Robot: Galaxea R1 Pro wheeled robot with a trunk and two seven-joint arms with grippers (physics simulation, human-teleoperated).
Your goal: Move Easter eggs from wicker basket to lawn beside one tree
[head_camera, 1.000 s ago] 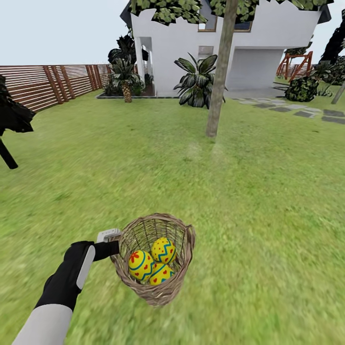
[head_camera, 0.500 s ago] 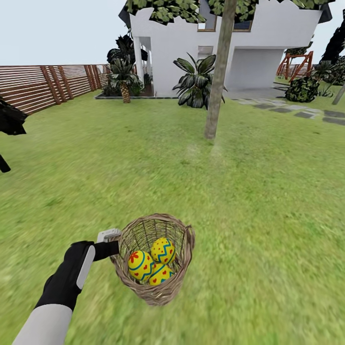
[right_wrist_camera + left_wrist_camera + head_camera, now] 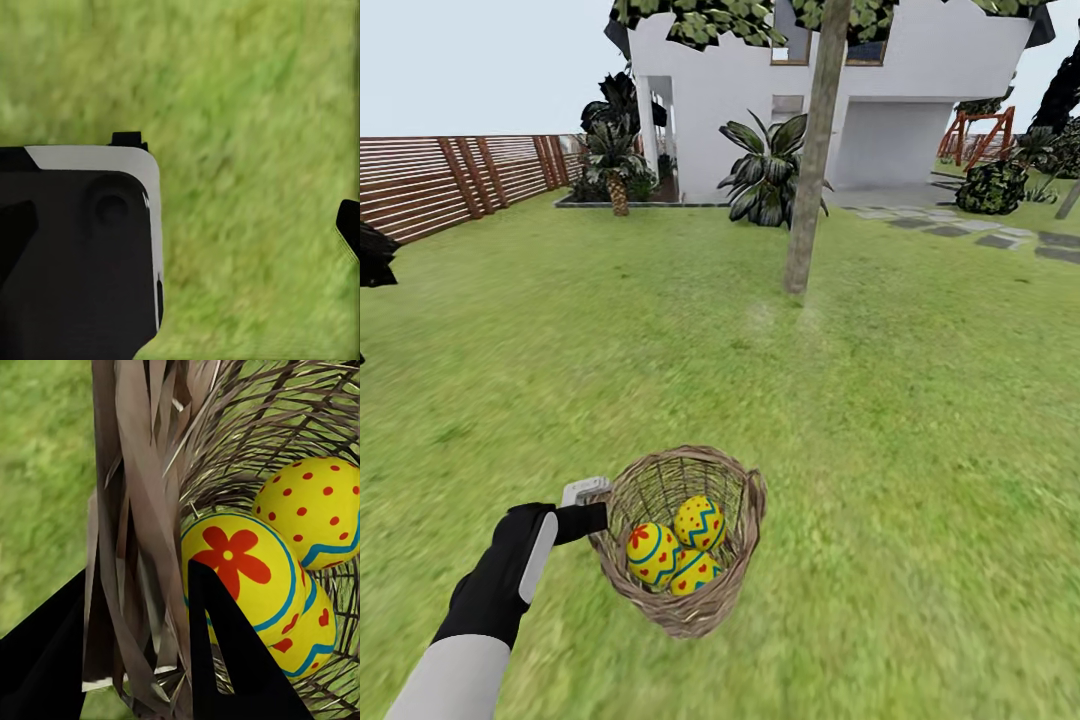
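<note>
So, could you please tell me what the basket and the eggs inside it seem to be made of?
The basket looks like open-woven brown wicker: thin matte strands cross with gaps, and the left gripper grips the thick braided rim. The eggs look hard, smooth and matte, painted yellow with red flowers, dots and hearts and blue bands; whether plastic, ceramic or real shell can't be told.
</note>
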